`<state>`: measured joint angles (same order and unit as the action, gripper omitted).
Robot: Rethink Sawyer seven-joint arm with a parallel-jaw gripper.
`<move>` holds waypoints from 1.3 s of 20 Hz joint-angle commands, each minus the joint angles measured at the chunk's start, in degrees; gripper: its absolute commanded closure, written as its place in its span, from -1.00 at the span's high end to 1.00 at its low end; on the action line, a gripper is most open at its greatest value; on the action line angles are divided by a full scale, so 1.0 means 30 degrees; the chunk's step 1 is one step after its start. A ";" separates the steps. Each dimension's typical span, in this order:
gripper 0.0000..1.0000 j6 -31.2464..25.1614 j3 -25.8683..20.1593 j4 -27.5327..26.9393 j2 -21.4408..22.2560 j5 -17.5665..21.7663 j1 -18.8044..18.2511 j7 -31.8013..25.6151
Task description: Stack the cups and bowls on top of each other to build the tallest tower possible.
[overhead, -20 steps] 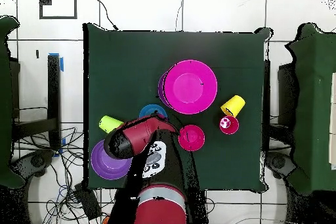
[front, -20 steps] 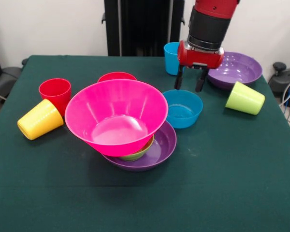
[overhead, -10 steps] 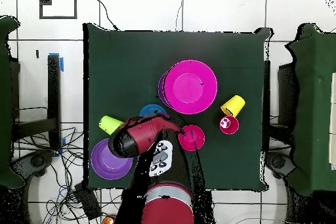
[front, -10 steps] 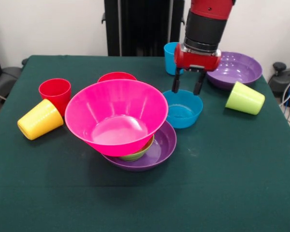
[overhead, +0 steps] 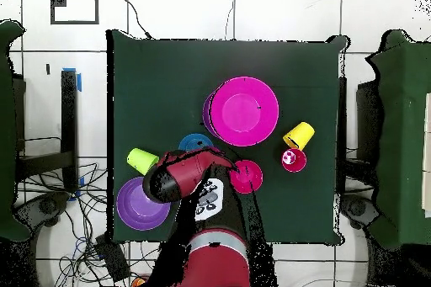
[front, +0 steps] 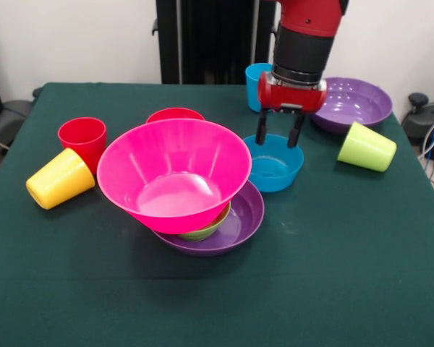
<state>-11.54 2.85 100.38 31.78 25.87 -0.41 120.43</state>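
The tower [front: 195, 195] stands near the front middle of the table [front: 333, 289]: a purple bowl [front: 242, 220] at the bottom, a small green bowl [front: 202, 233] in it, and the big pink bowl [front: 175, 170] perched on top, tilted toward the front. That tilt is the main worry; I judge that a knock or extra weight set off-centre could tip the pink bowl off.

Just behind and to the right sits the blue bowl [front: 273, 163]. The claw [front: 277, 131] hangs over its far rim, fingers spread with nothing between them. If it closes on the thin rim alone, the glossy bowl may slip or swing.

The yellow cup [front: 59, 178] and lime cup [front: 367, 147] lie on their sides and could roll if nudged.

Count:
- Bowls, six: pink, two purple (the second [front: 351, 103] at the far right), blue, green, and a red one [front: 175, 114] behind the pink.
- Cups, four: yellow, lime, a red cup [front: 82, 139] standing at the left, and a blue cup [front: 257, 85] at the far edge.
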 commanded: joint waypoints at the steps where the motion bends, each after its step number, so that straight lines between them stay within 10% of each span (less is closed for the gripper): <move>1: 1.00 0.2113 -0.1836 -0.0843 -0.1552 -0.0420 -0.0495 0.2015; 26: 1.00 0.1086 -0.4256 -0.0165 -0.0152 -0.2304 -0.1582 0.1648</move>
<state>-6.23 -0.82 100.40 30.71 22.29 -3.52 120.43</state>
